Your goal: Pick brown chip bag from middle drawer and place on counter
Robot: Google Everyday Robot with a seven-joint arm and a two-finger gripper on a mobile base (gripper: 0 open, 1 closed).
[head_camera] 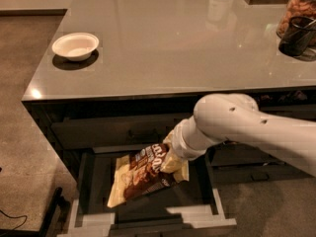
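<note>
- The brown chip bag (140, 174) hangs tilted over the open middle drawer (148, 209): its right end is raised at the gripper, and its cream left end dips toward the drawer's left front corner
- The gripper (173, 161) sits at the bag's upper right end, above the right half of the drawer; the jaws are clenched on that end of the bag
- The white arm (247, 122) comes in from the right edge of the view and bends down in front of the cabinet face to reach the bag
- The drawer is pulled out below the tabletop (173, 43), showing a dark floor and pale side walls
- A white bowl (75, 45) stands near the tabletop's left edge, well apart from the drawer
- A jar (296, 6) with brown contents and a dark cup (295, 36) stand together at the far right
</note>
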